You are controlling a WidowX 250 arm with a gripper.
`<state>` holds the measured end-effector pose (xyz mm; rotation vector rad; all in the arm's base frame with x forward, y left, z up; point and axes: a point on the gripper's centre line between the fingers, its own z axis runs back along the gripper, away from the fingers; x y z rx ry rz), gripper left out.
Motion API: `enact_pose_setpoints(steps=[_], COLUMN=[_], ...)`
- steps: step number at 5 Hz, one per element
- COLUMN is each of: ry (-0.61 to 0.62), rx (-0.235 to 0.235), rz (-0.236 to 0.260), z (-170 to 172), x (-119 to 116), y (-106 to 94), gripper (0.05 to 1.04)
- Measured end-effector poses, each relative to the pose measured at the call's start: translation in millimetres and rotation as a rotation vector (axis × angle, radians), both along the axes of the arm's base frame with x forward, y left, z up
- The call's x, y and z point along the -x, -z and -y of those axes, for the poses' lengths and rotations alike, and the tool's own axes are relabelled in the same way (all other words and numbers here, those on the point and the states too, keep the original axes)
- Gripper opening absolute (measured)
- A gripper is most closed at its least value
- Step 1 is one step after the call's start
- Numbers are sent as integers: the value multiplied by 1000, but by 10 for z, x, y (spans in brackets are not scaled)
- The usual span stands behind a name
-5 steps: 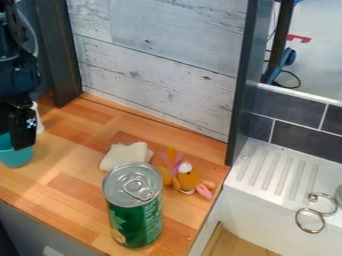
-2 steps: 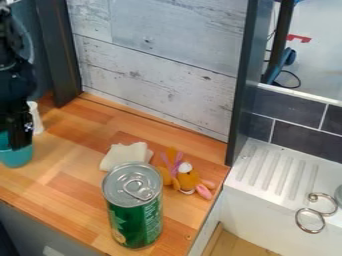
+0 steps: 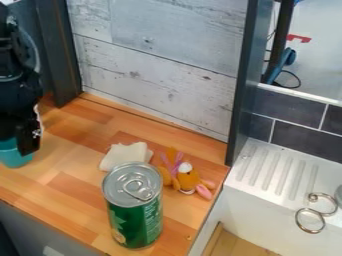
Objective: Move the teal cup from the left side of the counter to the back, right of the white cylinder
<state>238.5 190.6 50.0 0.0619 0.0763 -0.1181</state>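
gripper (image 3: 21, 145) | by teal cup (image 3: 13, 158) | green can (image 3: 137, 222) (upright) near plush toy (image 3: 189, 181)

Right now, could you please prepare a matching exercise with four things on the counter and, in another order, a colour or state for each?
Things:
1. can
2. soft toy
3. pale piece
4. container

Descriptions:
A. orange, with pink parts
B. teal, at the view's left edge
C. upright, green, with a silver top
D. off-white, left of the toy in the view

Right pairs: 1-C, 2-A, 3-D, 4-B
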Motion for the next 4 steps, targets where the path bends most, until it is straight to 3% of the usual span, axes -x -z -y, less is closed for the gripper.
enact_pose_setpoints(steps=[2, 3, 4], ry=[-15, 4, 10], rx=[-7, 0, 19], rz=[-23, -21, -28], z=[-53, -58, -29], x=[-31, -47, -36], y=[239, 249, 250], gripper=[997, 934, 646])
